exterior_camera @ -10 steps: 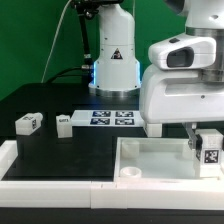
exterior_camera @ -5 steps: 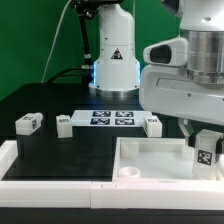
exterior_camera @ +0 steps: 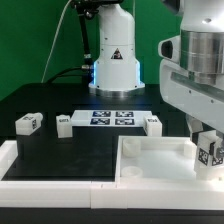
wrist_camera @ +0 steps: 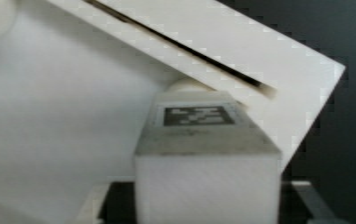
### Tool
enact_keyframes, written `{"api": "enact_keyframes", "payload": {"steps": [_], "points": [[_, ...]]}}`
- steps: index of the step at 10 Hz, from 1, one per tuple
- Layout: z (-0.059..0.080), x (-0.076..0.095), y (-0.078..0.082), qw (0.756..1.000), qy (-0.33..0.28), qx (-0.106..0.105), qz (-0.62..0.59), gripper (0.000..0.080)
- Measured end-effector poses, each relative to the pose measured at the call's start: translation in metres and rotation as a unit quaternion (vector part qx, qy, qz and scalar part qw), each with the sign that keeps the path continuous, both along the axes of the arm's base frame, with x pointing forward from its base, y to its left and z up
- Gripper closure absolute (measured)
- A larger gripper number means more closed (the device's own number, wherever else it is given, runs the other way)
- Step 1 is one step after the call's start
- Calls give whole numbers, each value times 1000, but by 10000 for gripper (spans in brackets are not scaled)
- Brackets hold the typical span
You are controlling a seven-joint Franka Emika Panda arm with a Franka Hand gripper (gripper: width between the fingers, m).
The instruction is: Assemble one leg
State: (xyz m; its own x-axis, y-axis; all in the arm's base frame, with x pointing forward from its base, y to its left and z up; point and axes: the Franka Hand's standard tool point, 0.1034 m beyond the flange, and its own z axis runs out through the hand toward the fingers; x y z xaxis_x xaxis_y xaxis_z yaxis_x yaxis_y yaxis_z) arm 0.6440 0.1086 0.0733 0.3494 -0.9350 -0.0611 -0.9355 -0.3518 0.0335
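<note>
My gripper (exterior_camera: pixel 207 140) is shut on a white leg (exterior_camera: pixel 209 153) with a black-and-white tag, holding it upright over the right side of the big white tray (exterior_camera: pixel 150 160). In the wrist view the leg (wrist_camera: pixel 203 140) fills the space between my fingers, above the tray's corner wall (wrist_camera: pixel 246 60). Three more legs lie on the black table: one (exterior_camera: pixel 27 123) at the exterior view's left, one (exterior_camera: pixel 63 124) beside it, one (exterior_camera: pixel 152 124) by the marker board.
The marker board (exterior_camera: pixel 112 119) lies flat behind the tray. A round socket (exterior_camera: pixel 130 173) shows at the tray's front left corner. A white rail (exterior_camera: pixel 50 180) borders the table's front. The arm's base (exterior_camera: pixel 113 60) stands at the back.
My gripper has turned in place with the leg in it, uncovering the leg by the marker board. The loose legs have not moved.
</note>
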Motion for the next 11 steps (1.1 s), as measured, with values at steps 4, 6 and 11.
{"api": "enact_keyframes", "payload": {"steps": [4,6,11], "points": [[0,0,0,1000,0,2,-24,408],[1,3,3,999,-16,6,40,188],[0,3,5,920,-41,16,390,151]]}}
